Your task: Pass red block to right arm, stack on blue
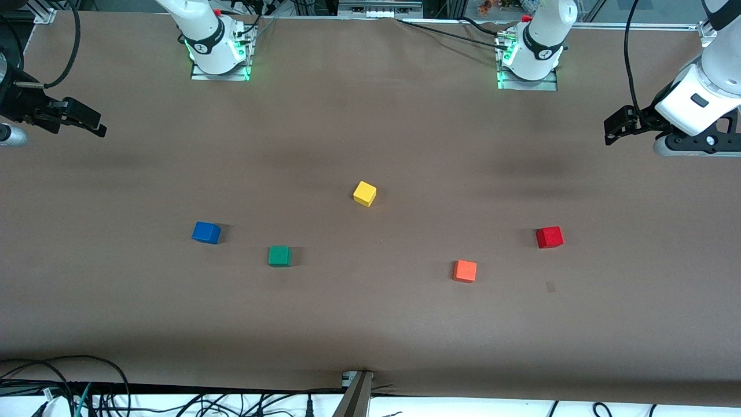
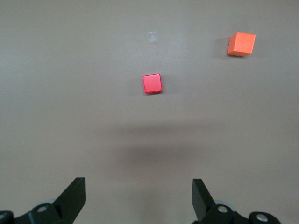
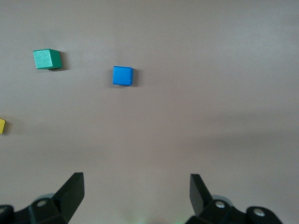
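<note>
The table [image 1: 370,324] is a plain, flat brown with no pattern, only soft darker shadow bands. At its middle sits a yellow cube [image 1: 365,193], the landmark here. Toward the right arm's end from it lie the matte blue cube [image 1: 206,232] and a green cube [image 1: 279,255]; toward the left arm's end lie an orange cube [image 1: 465,270] and the pure red block [image 1: 549,237]. Near the red block is a faint patch [image 1: 550,286], perhaps tape.

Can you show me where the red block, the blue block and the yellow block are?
red block [image 1: 549,237]: front view, on the middle of its top face.
blue block [image 1: 206,231]: front view, on the middle of its top face.
yellow block [image 1: 365,193]: front view, on the middle of its top face.
</note>
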`<control>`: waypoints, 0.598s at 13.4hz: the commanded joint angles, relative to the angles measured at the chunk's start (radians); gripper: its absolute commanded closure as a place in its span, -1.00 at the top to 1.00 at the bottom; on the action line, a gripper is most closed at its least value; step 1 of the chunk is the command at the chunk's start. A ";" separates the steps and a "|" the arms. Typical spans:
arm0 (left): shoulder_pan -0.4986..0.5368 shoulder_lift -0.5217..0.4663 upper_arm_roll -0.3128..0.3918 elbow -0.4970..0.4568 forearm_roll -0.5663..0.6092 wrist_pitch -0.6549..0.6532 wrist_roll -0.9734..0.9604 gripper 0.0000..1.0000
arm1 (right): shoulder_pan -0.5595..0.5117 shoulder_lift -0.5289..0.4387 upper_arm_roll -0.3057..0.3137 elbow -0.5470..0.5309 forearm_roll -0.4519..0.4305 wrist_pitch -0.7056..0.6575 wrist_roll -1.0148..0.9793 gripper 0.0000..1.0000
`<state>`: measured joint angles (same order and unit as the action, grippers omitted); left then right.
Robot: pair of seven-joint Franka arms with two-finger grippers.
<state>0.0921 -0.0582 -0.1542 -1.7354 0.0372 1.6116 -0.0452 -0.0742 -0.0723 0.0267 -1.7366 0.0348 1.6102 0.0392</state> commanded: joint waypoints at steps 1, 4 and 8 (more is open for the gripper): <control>0.005 0.023 -0.005 0.028 0.026 -0.001 0.016 1.00 | 0.002 0.008 -0.001 0.025 0.013 -0.018 0.011 1.00; 0.005 0.052 -0.013 0.063 0.027 -0.006 0.018 1.00 | 0.002 0.008 -0.001 0.025 0.013 -0.018 0.011 1.00; 0.006 0.046 -0.012 0.066 0.021 -0.013 0.019 1.00 | 0.002 0.008 -0.001 0.025 0.013 -0.018 0.011 1.00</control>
<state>0.0921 -0.0242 -0.1588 -1.6985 0.0372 1.6128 -0.0443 -0.0742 -0.0723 0.0267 -1.7366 0.0348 1.6102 0.0392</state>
